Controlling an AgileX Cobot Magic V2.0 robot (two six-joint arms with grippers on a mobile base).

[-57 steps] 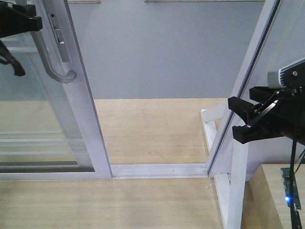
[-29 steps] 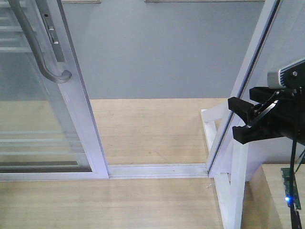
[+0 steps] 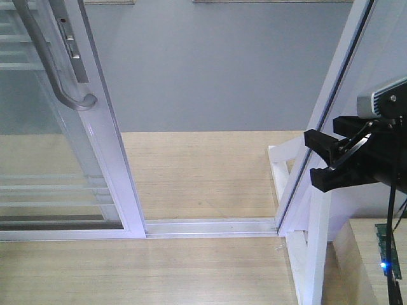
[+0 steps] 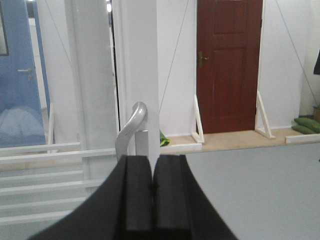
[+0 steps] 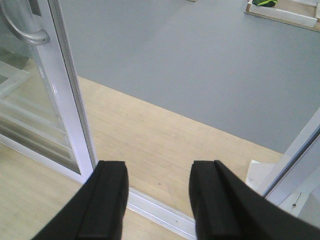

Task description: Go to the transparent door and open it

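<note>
**Door slid aside, doorway open ahead of me**

From my front camera the transparent door stands at the left of the view, its glossy white frame leaning across the picture and its lower corner sitting on the white floor track. The curved silver-grey pull handle hangs near the frame edge, with the lock plate just beside it on the stile. Thin white bars cross the glass low down. Between the door's edge and the white jamb on the right, the opening shows wooden flooring and then grey floor beyond.

On my left wrist view the left gripper has its two black pads pressed together with nothing between them. It sits well back from the handle, apart from it as far as I can judge. Past the door I see a dark red door in a white wall and a blue door at the far left.

The right gripper hovers beside the jamb, its fingers spread wide and empty. Its wrist view looks down between the pads at the track and the door's bottom corner.
</note>
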